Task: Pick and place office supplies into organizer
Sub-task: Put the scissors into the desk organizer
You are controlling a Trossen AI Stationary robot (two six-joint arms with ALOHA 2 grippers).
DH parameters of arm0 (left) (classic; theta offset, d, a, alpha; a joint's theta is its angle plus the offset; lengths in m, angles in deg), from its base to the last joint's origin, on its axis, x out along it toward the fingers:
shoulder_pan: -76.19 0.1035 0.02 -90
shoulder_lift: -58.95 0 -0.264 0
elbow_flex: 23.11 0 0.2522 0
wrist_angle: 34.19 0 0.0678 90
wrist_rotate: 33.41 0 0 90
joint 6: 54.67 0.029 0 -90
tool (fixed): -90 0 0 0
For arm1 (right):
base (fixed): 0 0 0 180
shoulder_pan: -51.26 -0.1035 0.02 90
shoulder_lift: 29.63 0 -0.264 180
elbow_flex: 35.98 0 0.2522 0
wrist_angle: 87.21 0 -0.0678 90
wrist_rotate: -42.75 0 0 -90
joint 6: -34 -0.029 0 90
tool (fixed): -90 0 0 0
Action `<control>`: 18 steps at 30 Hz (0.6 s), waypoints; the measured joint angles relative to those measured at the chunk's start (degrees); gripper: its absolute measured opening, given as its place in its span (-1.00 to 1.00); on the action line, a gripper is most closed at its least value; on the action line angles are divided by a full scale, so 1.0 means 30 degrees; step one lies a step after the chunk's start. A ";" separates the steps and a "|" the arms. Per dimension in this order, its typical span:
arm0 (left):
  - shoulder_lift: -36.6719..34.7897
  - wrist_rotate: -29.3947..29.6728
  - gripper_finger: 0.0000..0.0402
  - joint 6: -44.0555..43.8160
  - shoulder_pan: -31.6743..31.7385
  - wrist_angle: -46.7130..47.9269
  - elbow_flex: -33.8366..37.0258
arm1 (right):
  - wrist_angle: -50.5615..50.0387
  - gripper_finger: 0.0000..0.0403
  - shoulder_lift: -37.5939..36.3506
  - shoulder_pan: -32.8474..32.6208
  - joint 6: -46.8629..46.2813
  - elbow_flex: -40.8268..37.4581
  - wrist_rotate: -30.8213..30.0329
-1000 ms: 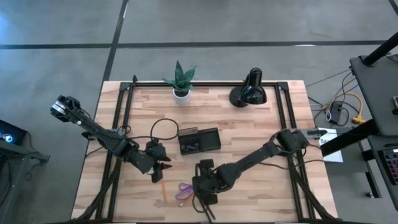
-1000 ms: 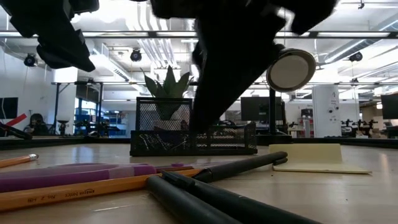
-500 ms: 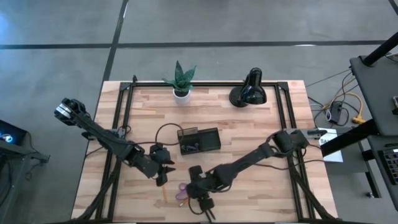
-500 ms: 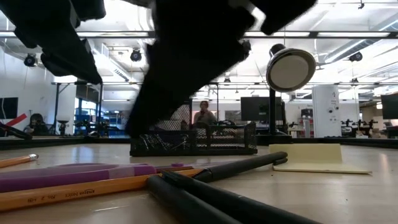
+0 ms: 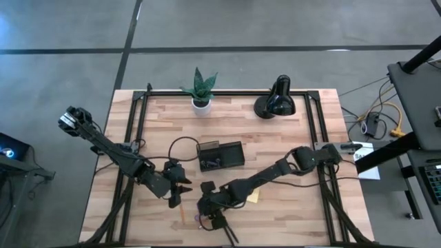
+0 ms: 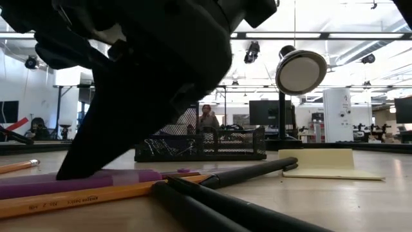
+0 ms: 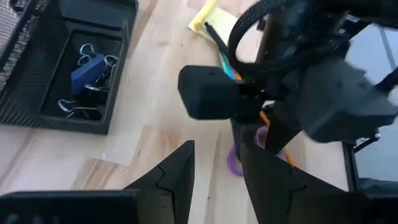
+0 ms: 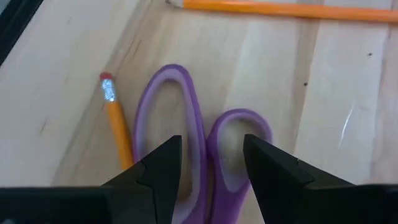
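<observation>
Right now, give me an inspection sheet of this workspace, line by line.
Surface: wooden table in a black frame.
Job's things: mesh organizer mid-table, holding binder clips; purple-handled scissors, two orange pencils and black pens lie near the front edge; yellow sticky-note pad beside them.
Clutter: potted plant and black desk lamp at the back edge.
Grippers: right gripper open, fingers straddling the scissors' handle loops; left gripper open, empty, close beside the right one.
Cables: a black loop of the left arm's own cable, in the air by the organizer.
Surroundings: a person far behind the table.
</observation>
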 joint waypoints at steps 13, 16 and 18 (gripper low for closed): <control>-0.0119 0.0496 -0.42 0.0601 0.0109 0.0464 0.0233 | -0.1521 -0.22 0.0168 0.0189 0.0986 -0.0026 0.0464; -0.0124 0.0544 -0.42 0.0962 0.0139 0.0751 0.0242 | -0.1818 -0.29 0.0168 0.0211 0.1547 -0.0029 0.0444; -0.0124 0.0583 -0.42 0.0969 0.0203 0.1019 0.0242 | -0.1874 -0.36 0.0168 0.0266 0.1572 -0.0042 0.0478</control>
